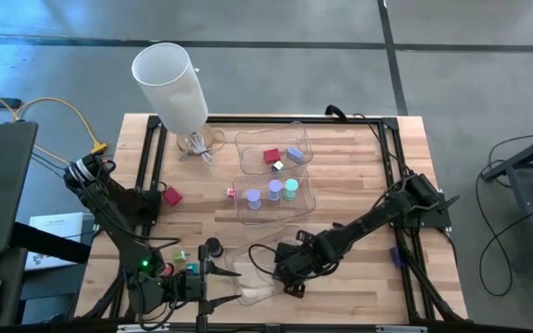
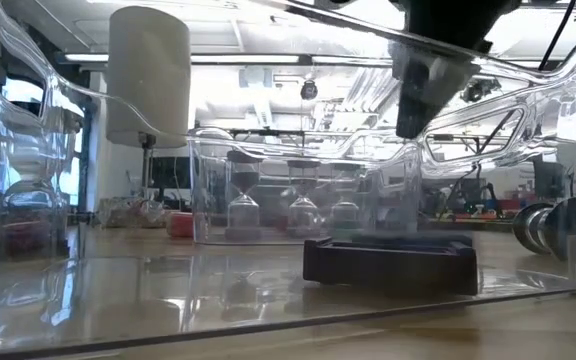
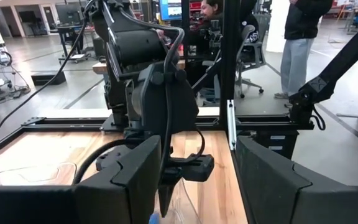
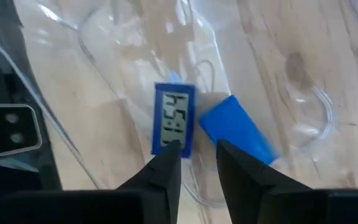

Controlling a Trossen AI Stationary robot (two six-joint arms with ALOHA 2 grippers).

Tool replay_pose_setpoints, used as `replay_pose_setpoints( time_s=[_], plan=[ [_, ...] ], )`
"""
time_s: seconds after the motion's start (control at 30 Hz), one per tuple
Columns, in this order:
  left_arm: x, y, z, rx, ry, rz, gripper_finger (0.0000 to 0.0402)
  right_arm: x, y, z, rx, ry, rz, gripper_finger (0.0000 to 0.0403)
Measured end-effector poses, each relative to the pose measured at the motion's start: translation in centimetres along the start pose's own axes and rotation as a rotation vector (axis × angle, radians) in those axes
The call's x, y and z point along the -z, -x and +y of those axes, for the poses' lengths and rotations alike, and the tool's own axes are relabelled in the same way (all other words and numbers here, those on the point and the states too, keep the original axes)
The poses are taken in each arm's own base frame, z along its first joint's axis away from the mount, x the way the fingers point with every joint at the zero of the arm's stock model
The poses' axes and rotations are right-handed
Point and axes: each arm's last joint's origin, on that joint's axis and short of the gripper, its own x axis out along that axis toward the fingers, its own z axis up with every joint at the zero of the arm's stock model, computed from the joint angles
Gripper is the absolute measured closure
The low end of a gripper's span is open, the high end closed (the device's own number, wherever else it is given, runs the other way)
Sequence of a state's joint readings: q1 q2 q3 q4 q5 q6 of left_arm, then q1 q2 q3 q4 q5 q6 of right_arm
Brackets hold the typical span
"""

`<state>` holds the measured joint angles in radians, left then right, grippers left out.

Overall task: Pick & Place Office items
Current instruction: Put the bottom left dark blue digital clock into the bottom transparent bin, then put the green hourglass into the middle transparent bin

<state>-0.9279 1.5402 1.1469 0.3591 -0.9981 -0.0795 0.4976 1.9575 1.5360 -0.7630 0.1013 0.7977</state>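
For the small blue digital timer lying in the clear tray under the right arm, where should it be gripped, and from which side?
Judging by the right wrist view, the blue timer lies flat, display up, a blue block touching one long edge near a corner. Coming straight down from above, as the right hand already hovers with fingers open, seems best: pinch across its narrow width at the end away from the block, where both long edges look free.

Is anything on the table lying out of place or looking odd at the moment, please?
Yes. A red block lies alone on the bare wood near the left arm's base, apart from the clear trays that hold the other small pieces. A small pink piece also sits just outside the middle tray's wall.
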Motion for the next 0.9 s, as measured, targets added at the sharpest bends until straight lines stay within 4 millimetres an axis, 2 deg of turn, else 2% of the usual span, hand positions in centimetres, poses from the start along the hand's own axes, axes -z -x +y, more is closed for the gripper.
replay_pose_setpoints(
  time_s=[0.3, 0.53, 0.67, 0.8, 0.9],
  plan=[
    [0.0, -0.1, 0.1, -0.005, -0.001, 0.000, 0.0200, 0.0, 0.4, -0.1, 0.031, 0.047, -0.033, 0.0305],
    [0.2, -0.1, 0.1, -0.006, -0.012, 0.013, 0.0200, 0.1, 4.6, 0.3, -0.061, 0.041, -0.085, 0.0325],
    [0.6, -0.1, 0.1, -0.012, -0.008, 0.035, 0.0200, 0.7, 7.5, 0.4, -0.154, -0.014, -0.058, 0.0331],
    [0.9, 0.0, 0.2, -0.016, -0.022, 0.056, 0.0200, 2.1, 9.4, 0.1, -0.158, -0.105, 0.015, 0.0332],
    [1.0, 0.0, 0.2, -0.016, -0.020, 0.065, 0.0200, 3.8, 10.3, -0.3, -0.082, -0.173, 0.112, 0.0332]
  ],
)
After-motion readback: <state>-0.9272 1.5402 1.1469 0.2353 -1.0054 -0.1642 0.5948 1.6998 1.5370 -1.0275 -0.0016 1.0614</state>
